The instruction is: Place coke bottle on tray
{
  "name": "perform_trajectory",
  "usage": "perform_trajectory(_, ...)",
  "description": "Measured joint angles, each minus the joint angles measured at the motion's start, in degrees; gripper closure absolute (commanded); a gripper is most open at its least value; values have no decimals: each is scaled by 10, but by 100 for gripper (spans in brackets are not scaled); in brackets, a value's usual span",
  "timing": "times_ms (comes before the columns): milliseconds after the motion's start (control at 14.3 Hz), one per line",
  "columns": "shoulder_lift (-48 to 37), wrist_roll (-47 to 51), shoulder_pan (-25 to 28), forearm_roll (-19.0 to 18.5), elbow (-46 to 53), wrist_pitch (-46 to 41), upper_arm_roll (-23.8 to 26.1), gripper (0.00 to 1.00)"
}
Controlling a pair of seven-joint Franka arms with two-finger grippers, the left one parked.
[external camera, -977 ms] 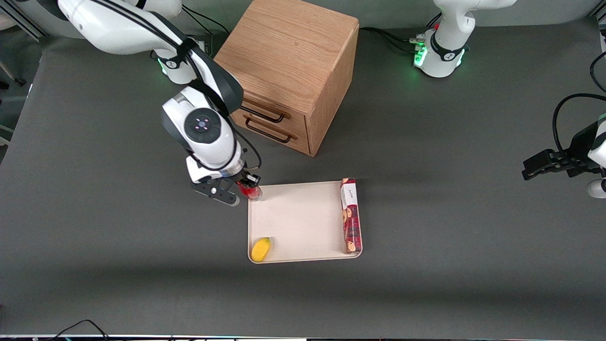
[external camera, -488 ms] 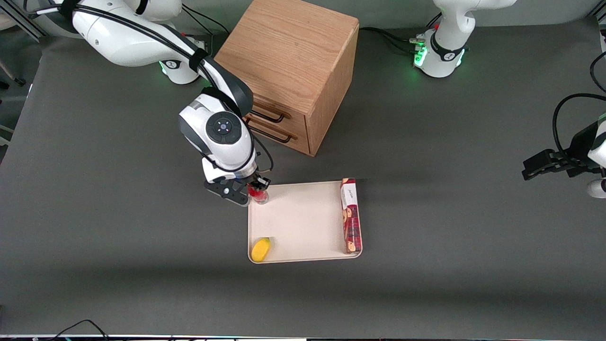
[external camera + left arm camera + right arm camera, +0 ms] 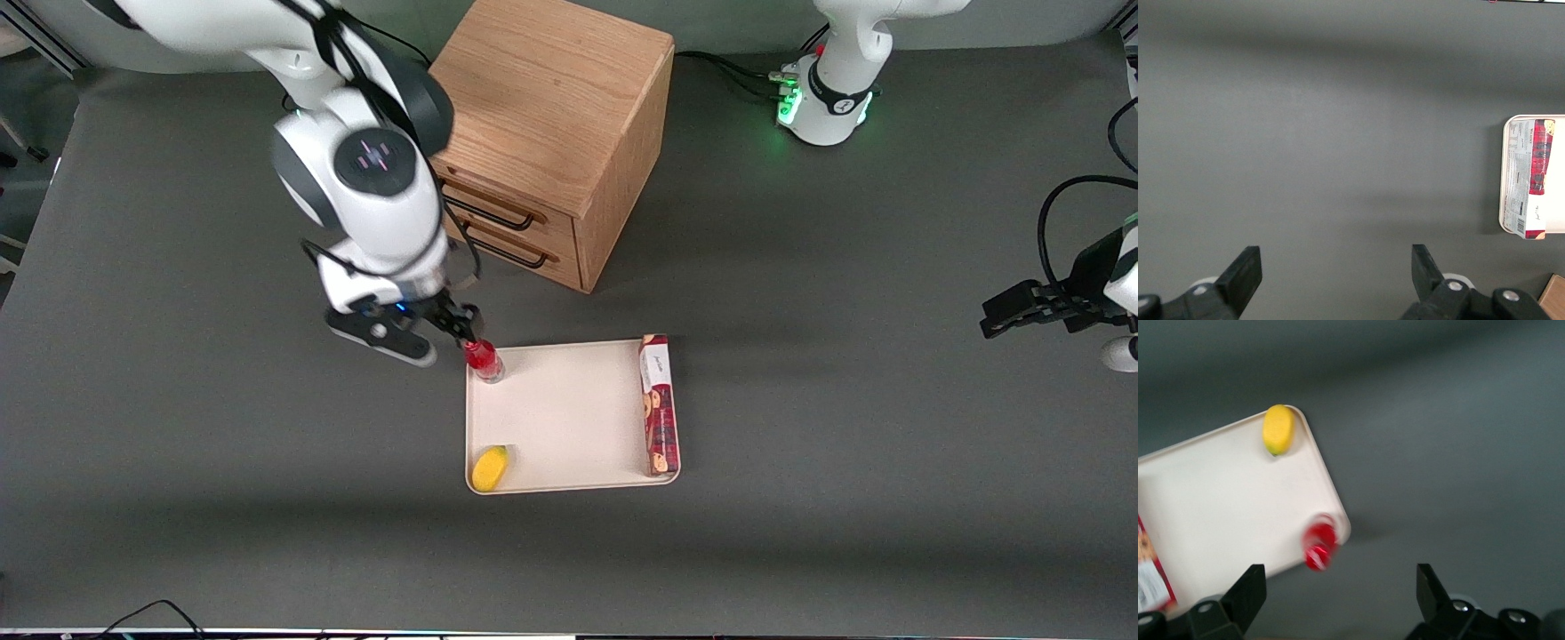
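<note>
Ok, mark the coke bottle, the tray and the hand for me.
coke bottle (image 3: 484, 359): front view, on its red body.
tray (image 3: 569, 418): front view, on its bare floor.
hand (image 3: 1341, 600): right wrist view, midway between its open fingertips, above the bottle.

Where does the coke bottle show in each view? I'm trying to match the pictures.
Front view: coke bottle stands upright in the tray corner nearest the cabinet; the gripper, jaws open, is just above it.
Right wrist view: coke bottle at the tray corner.
Left wrist view: not in it.
Shared landmark: the tray.
</note>
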Motion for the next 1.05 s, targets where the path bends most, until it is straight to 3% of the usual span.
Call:
perform_trajectory(209,-82,-185,-11,77,72,-147,-58,0)
perform_trajectory(419,-168,-369,-17,167,66,-192,-209,0)
perform_trajectory(558,-204,-457,-23,187,18,-182,-289,0)
perform_trajectory(698,-229,-497,-25,204,-62,-125,-335,0)
perform_trajectory(907,-275,-501,-23,215,-193,-23,-348,0)
perform_trajectory(1047,-295,-499,-18,222,-220,-7,-347,0)
